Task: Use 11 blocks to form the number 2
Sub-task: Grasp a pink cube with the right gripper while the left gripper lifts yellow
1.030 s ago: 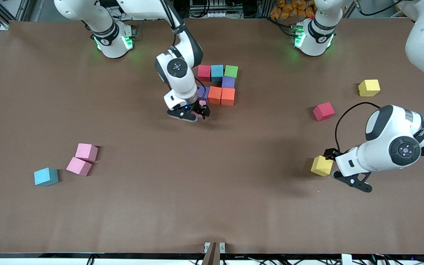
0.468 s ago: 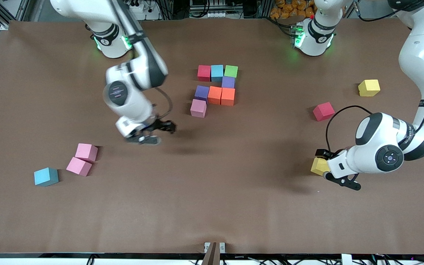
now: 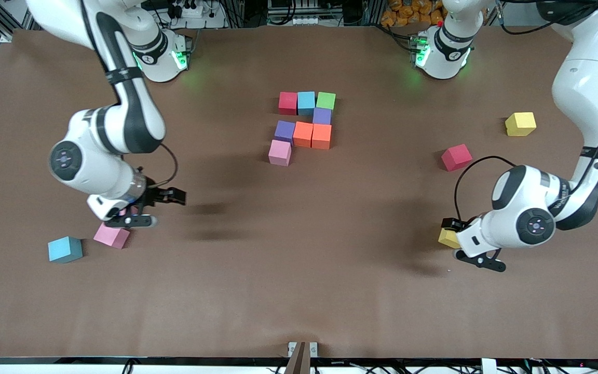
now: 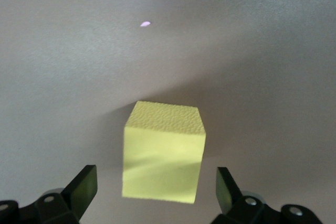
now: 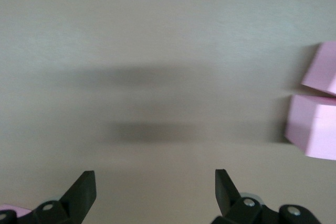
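The right arm reached toward its own end of the surface, its right hand point(image 3: 146, 209) raised with fingers spread wide. The left arm bent low, left hand point(image 3: 464, 240) open, nothing gripped.

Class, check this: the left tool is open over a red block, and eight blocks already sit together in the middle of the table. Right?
One error: the left tool is open over a yellow block, not a red one, as the left wrist view shows. The eight grouped blocks are correct.
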You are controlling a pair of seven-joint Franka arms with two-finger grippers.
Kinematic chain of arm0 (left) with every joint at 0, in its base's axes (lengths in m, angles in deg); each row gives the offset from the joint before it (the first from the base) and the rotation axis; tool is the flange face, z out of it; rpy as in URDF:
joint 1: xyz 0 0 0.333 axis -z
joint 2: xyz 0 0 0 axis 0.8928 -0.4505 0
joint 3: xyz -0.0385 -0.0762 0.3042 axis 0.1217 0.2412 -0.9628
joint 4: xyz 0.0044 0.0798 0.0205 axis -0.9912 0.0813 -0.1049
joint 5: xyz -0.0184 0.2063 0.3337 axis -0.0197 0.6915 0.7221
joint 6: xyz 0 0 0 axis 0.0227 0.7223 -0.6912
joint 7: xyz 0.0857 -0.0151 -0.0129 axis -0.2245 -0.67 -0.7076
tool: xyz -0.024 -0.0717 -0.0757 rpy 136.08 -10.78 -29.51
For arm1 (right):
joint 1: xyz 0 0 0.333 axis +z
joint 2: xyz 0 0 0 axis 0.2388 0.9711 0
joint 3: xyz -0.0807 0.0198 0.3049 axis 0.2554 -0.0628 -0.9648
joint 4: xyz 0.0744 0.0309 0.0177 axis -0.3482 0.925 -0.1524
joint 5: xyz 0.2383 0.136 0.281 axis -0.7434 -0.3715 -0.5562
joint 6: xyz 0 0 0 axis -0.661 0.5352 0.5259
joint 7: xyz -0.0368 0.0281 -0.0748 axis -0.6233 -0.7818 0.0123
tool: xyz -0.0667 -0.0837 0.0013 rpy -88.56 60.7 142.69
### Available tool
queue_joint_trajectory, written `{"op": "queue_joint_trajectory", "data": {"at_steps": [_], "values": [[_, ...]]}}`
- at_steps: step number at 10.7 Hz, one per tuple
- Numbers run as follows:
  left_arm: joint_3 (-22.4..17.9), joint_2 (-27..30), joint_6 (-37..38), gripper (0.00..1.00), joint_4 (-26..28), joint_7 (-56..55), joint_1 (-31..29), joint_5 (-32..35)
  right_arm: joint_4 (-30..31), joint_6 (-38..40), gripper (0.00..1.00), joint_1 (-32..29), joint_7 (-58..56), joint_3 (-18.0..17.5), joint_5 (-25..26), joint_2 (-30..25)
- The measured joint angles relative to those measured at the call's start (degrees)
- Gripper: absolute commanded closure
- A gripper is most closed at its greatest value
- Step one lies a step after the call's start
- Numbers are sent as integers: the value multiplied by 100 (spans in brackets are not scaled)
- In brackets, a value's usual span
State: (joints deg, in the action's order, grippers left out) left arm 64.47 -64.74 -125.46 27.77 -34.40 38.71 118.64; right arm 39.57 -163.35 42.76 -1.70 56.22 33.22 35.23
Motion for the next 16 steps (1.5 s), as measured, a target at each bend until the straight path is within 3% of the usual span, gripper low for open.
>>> {"op": "queue_joint_trajectory", "data": {"at_steps": [3, 6, 8, 10, 11, 12, 13, 14, 16], "values": [[-47, -1, -20, 0, 0, 0, 104, 0, -21, 158, 0, -479, -235, 252, 398, 10], [-71, -35, -24, 0, 67, 29, 104, 365, -17, 51, 0, -1174, -692, 284, 437, 169], [-73, -78, -35, 0, 121, 72, 107, 433, -8, -272, 0, -1281, -709, 281, 435, 465], [-85, -138, -79, 15, 176, 227, 106, 514, -4, -508, 0, -1281, -704, 263, 330, 765], [-92, -178, -107, 29, 178, 325, 101, 542, 7, -605, 0, -1281, -705, 253, 194, 904], [-94, -198, -122, 49, 178, 432, 100, 567, 45, -734, 0, -1280, -705, 241, 78, 1008], [-94, -200, -132, 77, 177, 555, 102, 597, 118, -838, 0, -1276, -705, 222, -56, 1059], [-86, -199, -135, 87, 168, 618, 104, 609, 183, -877, 0, -1269, -705, 205, -152, 1070], [-74, -200, -164, 87, 159, 635, 160, 616, 326, -1068, 0, -1267, -705, 168, -228, 1075]]}}
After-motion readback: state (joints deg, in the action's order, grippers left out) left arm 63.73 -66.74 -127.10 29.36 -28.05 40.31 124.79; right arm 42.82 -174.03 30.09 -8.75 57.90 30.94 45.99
